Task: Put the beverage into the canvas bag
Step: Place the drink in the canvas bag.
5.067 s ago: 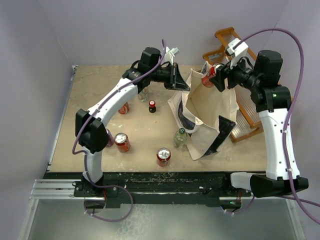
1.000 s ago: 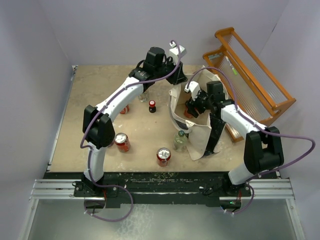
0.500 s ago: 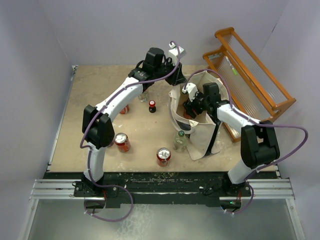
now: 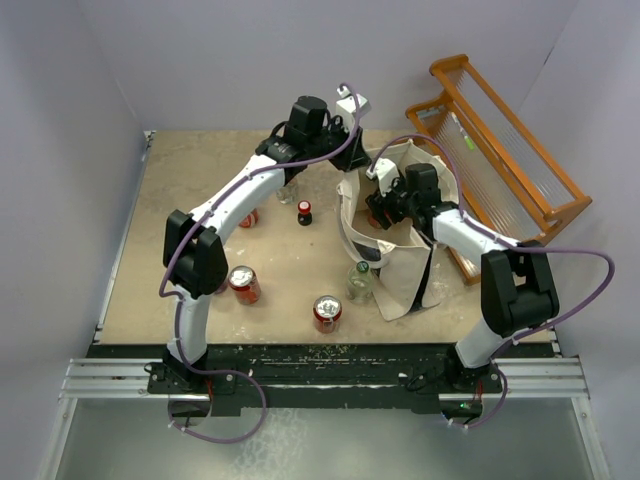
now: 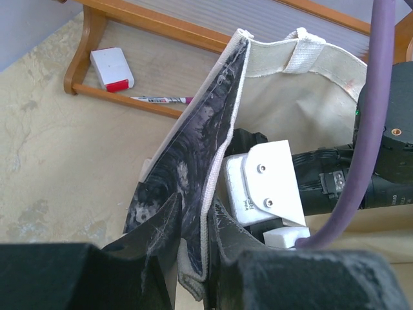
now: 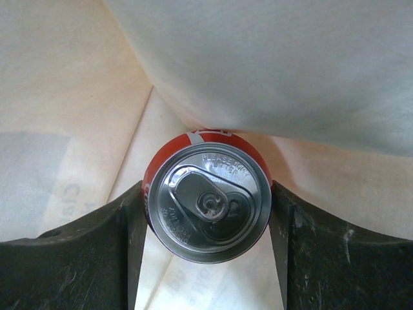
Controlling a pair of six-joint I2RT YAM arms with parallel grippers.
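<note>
The right hand (image 6: pixel 206 216), down inside the bag (image 4: pixel 402 285) on the counter (image 4: pixel 165 210), is clamped on the red can (image 6: pixel 208 197) (its lid showing) — the left hand (image 5: pixel 193 258) pinches the bag's rim between its fingers.

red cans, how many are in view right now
4. Two cans stand near the table's front edge; a third can is half hidden beneath the left arm; the fourth can is inside the canvas bag, in the right gripper. Others may be hidden.

Left arm (image 4: pixel 240 195) stretched forward, left pincer (image 5: pixel 193 258) pinching canvas bag (image 5: pixel 290 110) rim; right arm (image 4: pixel 465 235) bent inward, right pincer (image 6: pixel 206 216) clamping can (image 6: pixel 206 200).
</note>
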